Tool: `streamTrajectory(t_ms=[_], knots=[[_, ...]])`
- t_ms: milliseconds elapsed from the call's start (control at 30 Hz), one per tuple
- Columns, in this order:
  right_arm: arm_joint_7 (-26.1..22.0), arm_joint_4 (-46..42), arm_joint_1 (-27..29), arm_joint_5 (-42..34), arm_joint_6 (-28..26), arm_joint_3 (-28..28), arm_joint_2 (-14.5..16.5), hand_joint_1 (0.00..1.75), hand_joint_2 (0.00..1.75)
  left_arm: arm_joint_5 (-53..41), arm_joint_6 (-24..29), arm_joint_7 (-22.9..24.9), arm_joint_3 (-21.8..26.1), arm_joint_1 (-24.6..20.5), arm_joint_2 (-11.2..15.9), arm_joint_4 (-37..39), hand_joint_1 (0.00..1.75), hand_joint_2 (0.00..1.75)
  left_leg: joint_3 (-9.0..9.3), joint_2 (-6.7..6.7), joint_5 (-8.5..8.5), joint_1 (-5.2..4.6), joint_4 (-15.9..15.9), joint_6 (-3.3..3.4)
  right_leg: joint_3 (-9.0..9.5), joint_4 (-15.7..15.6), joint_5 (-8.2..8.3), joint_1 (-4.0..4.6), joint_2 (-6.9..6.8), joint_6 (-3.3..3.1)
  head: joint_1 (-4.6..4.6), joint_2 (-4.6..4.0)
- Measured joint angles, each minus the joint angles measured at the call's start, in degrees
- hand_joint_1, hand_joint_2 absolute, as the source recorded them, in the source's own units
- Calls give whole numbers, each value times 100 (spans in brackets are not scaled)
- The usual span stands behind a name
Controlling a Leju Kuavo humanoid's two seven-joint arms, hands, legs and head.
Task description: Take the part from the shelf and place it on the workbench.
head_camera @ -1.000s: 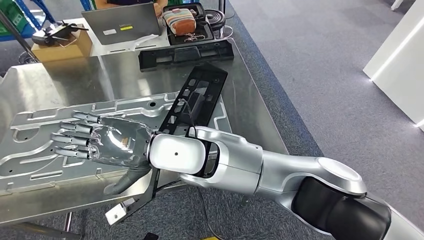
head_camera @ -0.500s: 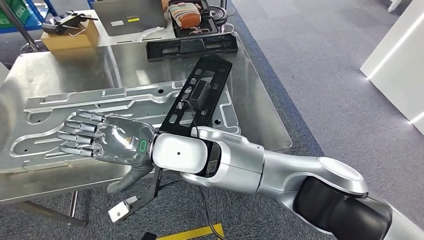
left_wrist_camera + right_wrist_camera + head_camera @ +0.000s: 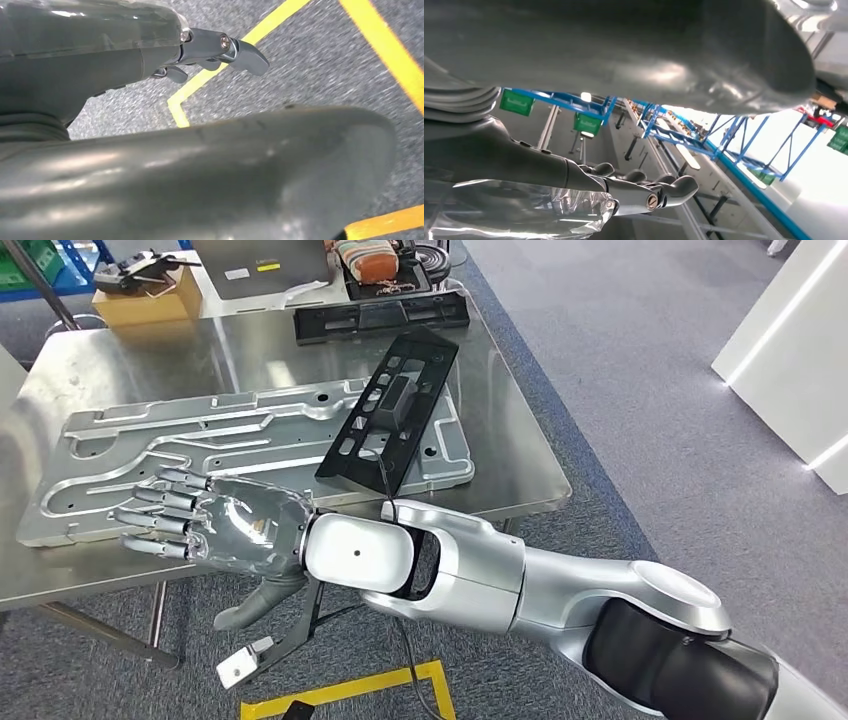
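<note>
A long black frame part (image 3: pixel 390 410) lies slanted across a silver stamped plate (image 3: pixel 200 450) on the steel workbench (image 3: pixel 510 460). My right hand (image 3: pixel 215 535) hovers over the bench's front edge, left of the part and apart from it, fingers spread and holding nothing. In the right wrist view the same hand (image 3: pixel 644 192) has its fingers stretched out in the air. My left hand (image 3: pixel 215 50) hangs above the floor with loosely extended fingers and nothing in it.
A second black part (image 3: pixel 380 317) lies at the back of the bench, with a laptop (image 3: pixel 265 255) and a cardboard box (image 3: pixel 145 302) behind. Yellow floor tape (image 3: pixel 350 690) runs below my arm. A white wall (image 3: pixel 790 350) stands at right. Blue racks with green bins (image 3: pixel 589 122) stand ahead.
The whole picture has shifted: the camera has drawn back and the bench now sits farther off. My right hand has come off the plate to the bench's front edge. The black part stays put.
</note>
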Motion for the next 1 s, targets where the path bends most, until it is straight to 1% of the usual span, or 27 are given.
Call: streamTrajectory(t_ms=[33,100,133,167,200,233,267,300,333,367,400,433,467,500,533,600,633,667,700,733,767,800,833,867,900,967,1000], knots=[[-1,6,3,0,2,-5,20,0,0,5,3,0,2,8,4,0,0,0,-69,-6,-236,9,196,-36,-61,-39,91,-28,-12,-17,-1,0],[-3,20,15,-3,13,-11,54,0,0,8,12,-3,5,14,13,0,0,0,-237,-8,-828,63,881,-109,-232,-44,242,-46,-22,-22,-1,0],[-4,27,28,-5,20,-12,64,0,0,8,17,-5,5,14,18,0,0,0,-292,-6,-1007,93,1248,-150,-330,-40,315,-55,-29,-4,-1,0],[-5,33,44,-8,27,-12,67,0,0,8,22,-8,6,15,25,0,0,0,-285,-5,-1036,125,1493,-190,-429,-32,386,-67,-38,16,-1,0],[-6,38,56,-11,33,-12,68,0,0,8,26,-9,7,16,31,0,0,0,-194,-3,-942,158,1565,-233,-536,-15,456,-86,-45,43,-1,0],[-7,41,65,-16,39,-13,68,0,0,8,30,-9,8,16,38,0,0,0,-7,-1,-786,193,1438,-278,-644,12,520,-111,-50,77,-2,0],[-7,43,69,-22,43,-14,69,0,0,8,32,-9,8,13,43,0,0,0,272,-1,-672,229,1127,-323,-742,55,575,-133,-50,116,-2,0],[-7,43,70,-33,46,-19,73,0,0,7,34,-9,9,7,42,0,0,0,598,-4,-682,245,710,-365,-832,106,619,-146,-45,158,-2,0],[-7,43,77,-48,48,-31,78,0,0,6,37,-11,9,2,42,-1,0,0,848,-16,-753,247,362,-352,-889,147,657,-148,-41,201,-2,0],[-7,43,84,-63,48,-46,83,0,0,5,38,-14,10,-1,40,-1,0,0,1005,-27,-852,242,112,-318,-920,178,695,-141,-39,241,0,0],[-7,44,92,-76,46,-62,86,0,0,4,39,-15,10,-2,40,-2,0,0,1056,-38,-918,215,3,-261,-934,182,741,-138,-36,280,1,0],[-7,48,103,-84,43,-78,81,0,0,2,39,-16,11,0,42,-2,0,0,1009,-44,-895,205,6,-172,-934,170,796,-142,-37,323,2,0],[-7,55,111,-88,32,-91,70,0,0,-6,38,-16,12,1,42,-2,0,0,969,-29,-849,202,0,-109,-954,174,805,-154,-31,359,3,0],[-6,64,122,-89,15,-103,56,0,0,-17,36,-15,13,-4,41,-2,0,0,920,-16,-784,195,0,-38,-997,233,714,-167,-24,385,3,0],[-5,75,134,-89,-12,-116,36,0,0,-31,31,-13,14,-10,40,-2,0,0,856,-1,-709,196,-10,25,-1070,399,509,-174,-17,400,3,0],[-5,104,169,-87,-98,-148,-13,0,0,-71,9,4,15,-32,40,-2,0,0,683,11,-550,171,-14,99,-1283,1095,-117,-167,-5,404,3,0],[-6,122,196,-85,-145,-164,-41,0,0,-86,-2,19,15,-41,40,-2,0,0,583,12,-472,152,-11,115,-1371,1502,-344,-159,2,402,3,0],[-8,145,229,-83,-189,-179,-69,0,0,-99,-13,33,15,-48,40,-2,0,0,484,12,-397,128,-8,125,-1403,1818,-439,-148,9,393,3,0],[-11,167,261,-81,-221,-192,-91,0,0,-104,-19,44,15,-53,40,-2,0,0,389,13,-327,103,-6,131,-1353,1959,-399,-135,15,370,2,0],[-16,190,285,-79,-248,-202,-109,0,0,-107,-21,51,15,-59,40,-2,0,0,297,11,-256,76,-5,135,-1194,1886,-274,-117,20,325,2,0],[-22,210,299,-77,-268,-213,-119,0,0,-109,-22,55,15,-67,39,-2,0,0,215,8,-187,51,-4,135,-935,1617,-152,-88,25,260,2,0],[-30,225,305,-75,-286,-227,-122,0,0,-110,-21,57,15,-75,30,-2,0,0,148,3,-122,35,-2,131,-583,1204,-118,-45,33,172,2,0],[-36,235,305,-74,-301,-243,-121,0,0,-111,-21,57,15,-84,19,-3,0,0,98,0,-62,22,1,122,-234,738,-162,-4,31,103,2,0],[-40,244,306,-73,-313,-257,-119,0,0,-113,-21,56,15,-92,7,-4,0,0,74,1,-1,20,-8,104,15,386,-221,34,27,67,2,0],[-43,252,307,-72,-322,-268,-118,0,0,-116,-23,56,15,-99,-4,-5,0,0,61,4,58,31,-23,78,163,152,-275,66,23,51,2,0],[-44,278,319,-68,-334,-274,-123,0,0,-132,-28,60,15,-105,-7,-7,0,0,45,9,158,48,-67,15,155,25,-180,71,2,59,3,0],[-44,293,324,-66,-337,-274,-127,0,0,-141,-31,65,15,-103,-7,-7,0,0,7,5,94,53,-30,-14,115,-13,-104,60,-8,35,2,0]])
